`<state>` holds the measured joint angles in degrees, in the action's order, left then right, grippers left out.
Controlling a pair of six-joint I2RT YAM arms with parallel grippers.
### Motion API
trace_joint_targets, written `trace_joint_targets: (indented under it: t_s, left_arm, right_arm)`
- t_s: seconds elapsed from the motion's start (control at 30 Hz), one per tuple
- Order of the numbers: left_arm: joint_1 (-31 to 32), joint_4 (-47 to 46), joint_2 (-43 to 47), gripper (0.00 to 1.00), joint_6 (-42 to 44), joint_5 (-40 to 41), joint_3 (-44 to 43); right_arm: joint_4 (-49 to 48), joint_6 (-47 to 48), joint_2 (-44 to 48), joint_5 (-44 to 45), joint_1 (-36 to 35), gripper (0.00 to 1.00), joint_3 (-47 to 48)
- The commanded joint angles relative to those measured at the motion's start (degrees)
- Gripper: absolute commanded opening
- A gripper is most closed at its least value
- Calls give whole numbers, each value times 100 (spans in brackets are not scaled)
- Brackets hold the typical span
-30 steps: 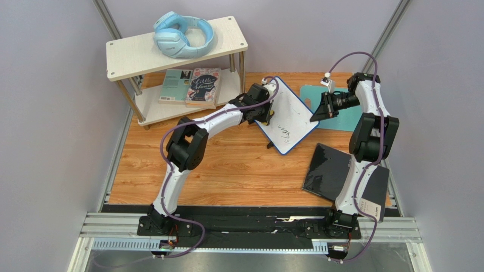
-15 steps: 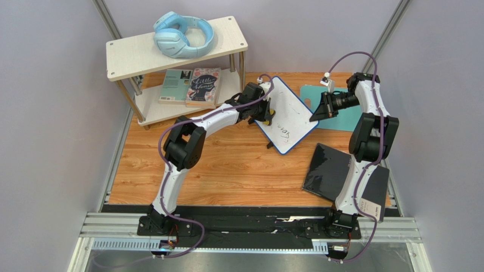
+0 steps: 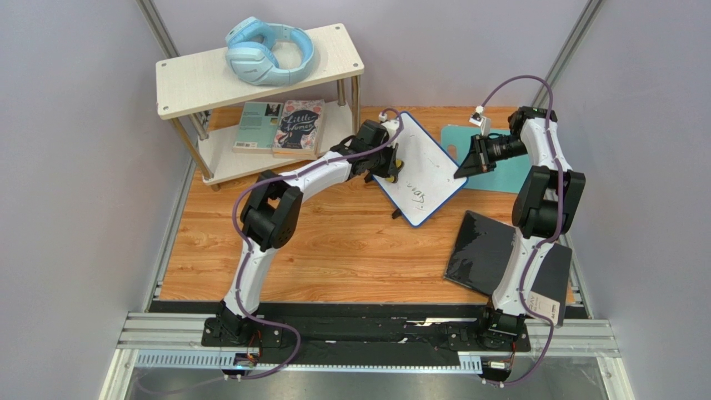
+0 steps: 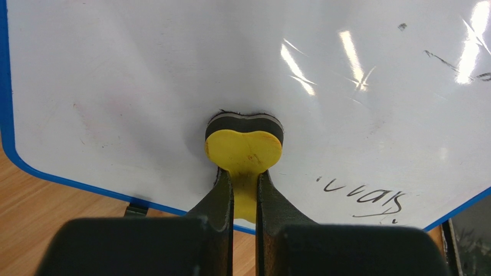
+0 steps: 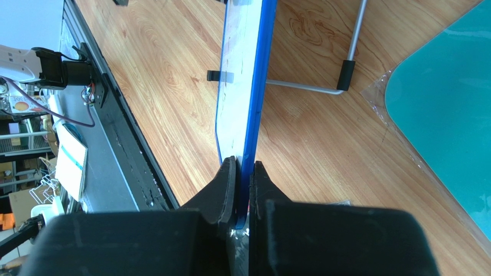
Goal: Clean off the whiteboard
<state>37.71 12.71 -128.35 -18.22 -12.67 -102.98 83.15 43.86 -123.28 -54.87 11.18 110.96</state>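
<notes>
The whiteboard [image 3: 427,162] stands tilted on the wooden table, white with a blue frame. Dark handwriting [image 3: 416,194] shows near its lower corner. My left gripper [image 3: 392,171] is shut on a yellow eraser [image 4: 244,146], whose dark felt edge presses against the board's face [image 4: 144,75]. The handwriting [image 4: 363,195] lies to the right of the eraser. My right gripper [image 3: 460,171] is shut on the board's right edge; in the right wrist view its jaws [image 5: 244,168] pinch the blue frame [image 5: 257,75] edge-on.
A two-level shelf [image 3: 192,83] at back left carries blue headphones [image 3: 269,50] and books [image 3: 279,127]. A teal mat [image 3: 509,175] lies behind the right arm, a glossy black panel [image 3: 484,250] near it. The board's wire stand foot [image 5: 344,75] rests on the wood.
My left gripper slid the eraser a little left and back across the board. The right gripper kept its hold on the edge.
</notes>
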Motion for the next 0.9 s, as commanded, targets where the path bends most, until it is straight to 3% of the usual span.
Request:
trace_joint_targets:
  t_s: [0.0,0.13,0.7,0.87]
  left_arm:
    - [780,65,-181,0,661,26,-196]
    - [1237,-110,-164,0,872,80,-4]
    - [2020,-339,-93,0,1233,-386,744]
    - [1951,-374,-32,0,1014,324,832]
  right_arm:
    - [1229,985,68,513,-125,0,93]
    - [1229,967,59,495,-125,0,128]
    - [1229,861,-38,390,-125,0,330]
    - [1229,870,-29,390,-125,0,304]
